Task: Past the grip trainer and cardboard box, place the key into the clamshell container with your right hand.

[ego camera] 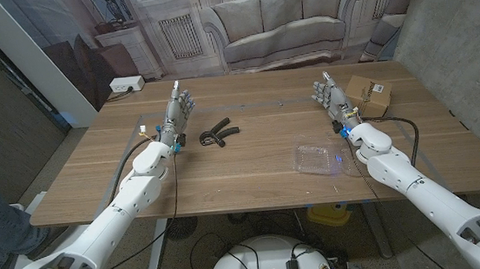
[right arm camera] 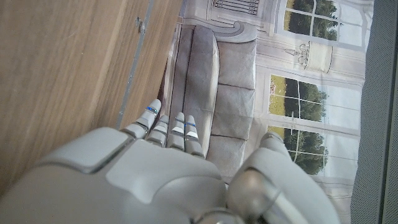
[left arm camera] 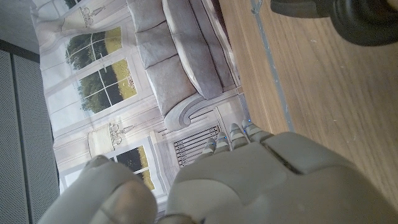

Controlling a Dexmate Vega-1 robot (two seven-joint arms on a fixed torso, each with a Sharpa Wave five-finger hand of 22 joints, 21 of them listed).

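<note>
The task stands at its opening step: neither robot hand holds anything, and no key can be made out on the worktop [ego camera: 253,181] in any view, being too small to tell or hidden. The right robot hand [ego camera: 332,96] stands far right with its fingers extended upward and apart, wide and empty, just left of the cardboard box [ego camera: 367,95]. The left robot hand [ego camera: 179,112] stands likewise at far left, fingers extended and holding nothing. The grip trainer [ego camera: 217,134], a black V-shaped tool with two slim handles, lies just right of the left robot hand. The clamshell container [ego camera: 324,158] sits nearer, on the right side, beside the right forearm; it is thin clear plastic with rounded corners, low and glossy, and appears light and easily pushed. The box is plain brown card, squat, bearing a pale label. The worktop is smooth brown wood grain with a thin seam running across its far part. In my judgement the next move calls for locating the key, then a fine pinch with the right robot hand, since a small flat object on a smooth surface offers little purchase.
</note>
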